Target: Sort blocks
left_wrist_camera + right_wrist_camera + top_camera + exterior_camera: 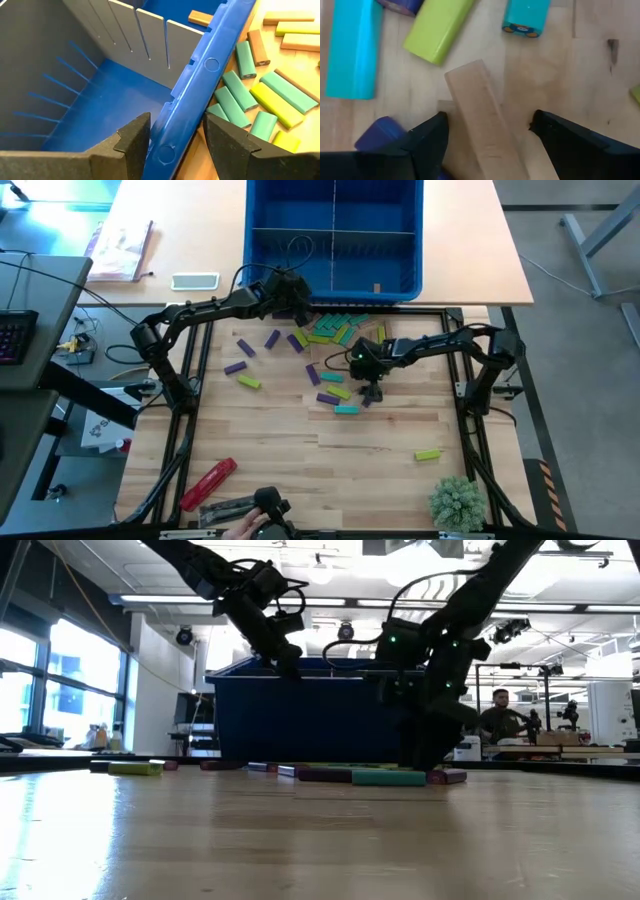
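1. At the table's near edge: a red tool (208,481) and a small green plant (457,500), well apart, on pale wood planks.
2. Farther in, alone on the right: one lime block (427,453).
3. At mid-table: right gripper (490,131) low over the blocks (330,345), jaws wide apart, straddling a tan wood block (485,125) and not yet clamped on it.
4. Beside it: a teal block (351,47), a lime-green block (438,27) and a purple block (377,135), scattered, some touching.
5. Judged light, stiff and smooth-faced; painted ones likely slippery, bare wood less so. Best taken across the two long flat sides, near the middle, to avoid twisting.
6. Beyond, at the pile's far edge: left gripper (175,145) raised, jaws apart and empty, astride the blue bin's rim (210,65).
7. Farthest: hard plastic bin with grey dividers, one tan block (201,18) lying inside.
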